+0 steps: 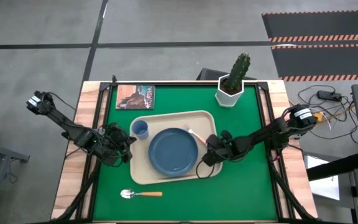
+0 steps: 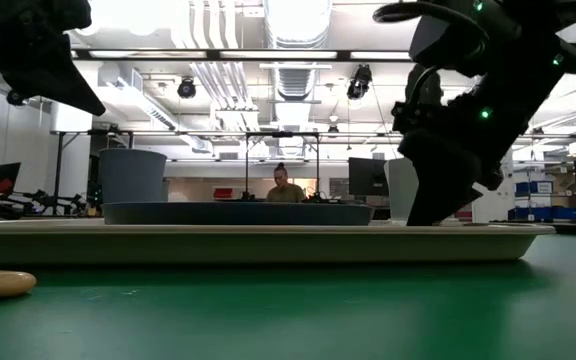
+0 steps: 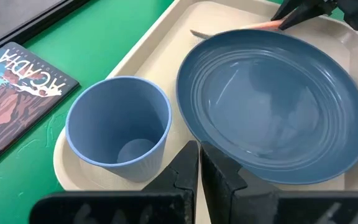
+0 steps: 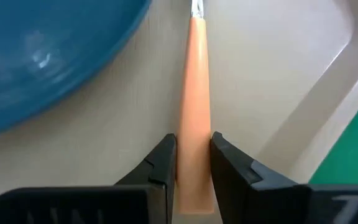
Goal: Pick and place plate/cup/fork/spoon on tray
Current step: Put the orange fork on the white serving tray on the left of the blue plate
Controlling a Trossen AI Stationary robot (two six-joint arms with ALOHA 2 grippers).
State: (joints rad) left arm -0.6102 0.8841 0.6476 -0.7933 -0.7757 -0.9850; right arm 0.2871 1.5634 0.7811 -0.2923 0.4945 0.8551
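Note:
The cream-beige tray (image 1: 143, 171) lies mid-table. On it stand the light-blue cup (image 1: 140, 129), upright at its far left corner, and the slate-blue plate (image 1: 174, 151). The fork (image 1: 194, 133) lies along the plate's far right side, and my right gripper (image 1: 210, 148) is shut on its salmon-orange handle (image 4: 194, 93). My left gripper (image 1: 128, 148) is shut and empty at the tray's left rim, near the cup (image 3: 118, 127). The spoon (image 1: 140, 194) lies on the green mat near the front edge. My right gripper pinches the fork's handle (image 4: 194, 146) between its two fingers (image 4: 164, 167), near the handle's free end. The fingers slant down from the table's right and run along the handle. The tines (image 3: 197, 32) are low over the tray floor beside the plate; whether they rest on it I cannot tell.
A small book (image 1: 135, 96) lies at the far left of the mat. A white pot with a cactus (image 1: 232, 87) stands at the far right. Green mat lies bare right of the tray. A person shows far off in the room (image 2: 282, 185).

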